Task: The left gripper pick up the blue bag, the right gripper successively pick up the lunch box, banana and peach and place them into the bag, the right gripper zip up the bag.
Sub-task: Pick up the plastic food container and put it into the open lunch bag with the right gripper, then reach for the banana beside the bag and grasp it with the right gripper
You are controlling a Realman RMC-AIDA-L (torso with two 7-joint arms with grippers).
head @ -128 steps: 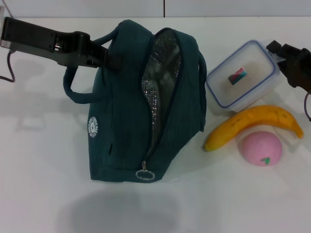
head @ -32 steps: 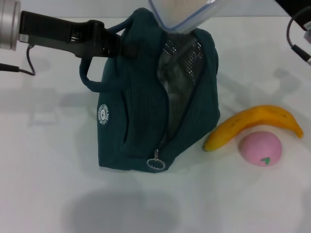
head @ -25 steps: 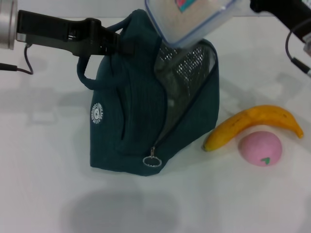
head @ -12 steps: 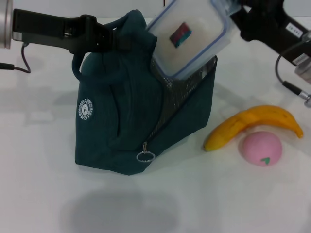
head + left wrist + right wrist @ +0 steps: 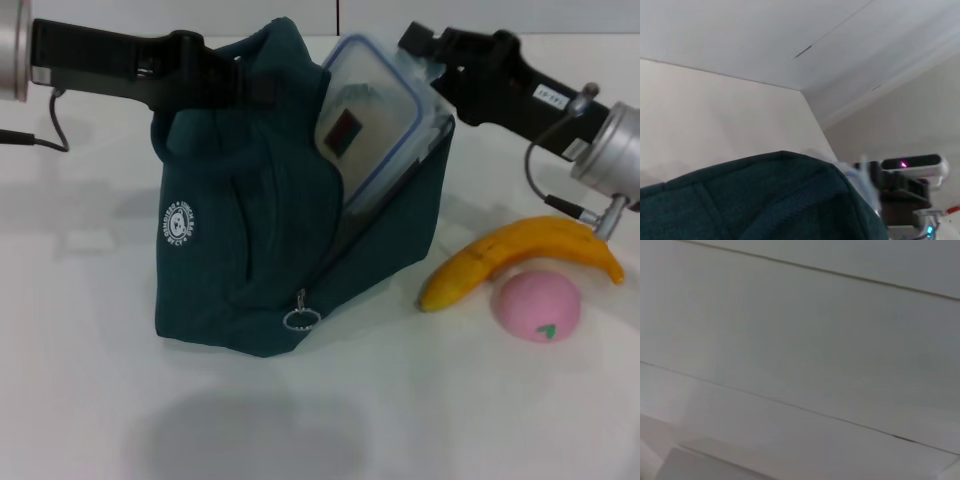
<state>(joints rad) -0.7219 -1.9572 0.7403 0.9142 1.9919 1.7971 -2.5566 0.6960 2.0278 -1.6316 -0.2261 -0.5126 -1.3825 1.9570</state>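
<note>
The blue bag [image 5: 250, 230] stands on the white table, its zip open along the top and side. My left gripper [image 5: 243, 86] is shut on the bag's handle at its top and holds it up. The clear lunch box [image 5: 365, 125] with a blue rim stands on edge, its lower half inside the bag's opening. My right gripper [image 5: 425, 52] is shut on the box's upper corner. The banana [image 5: 520, 255] and the pink peach [image 5: 540, 305] lie on the table to the right of the bag. The left wrist view shows the bag's fabric [image 5: 740, 200].
The zip pull [image 5: 299, 319] hangs at the bag's lower front. The right arm's cable [image 5: 545, 190] loops above the banana. The right wrist view shows only a pale wall. The table's far edge runs behind the bag.
The right gripper has come up and left with the lunch box, which has turned on edge and sunk partway into the bag's opening. The bag and left gripper barely moved.
</note>
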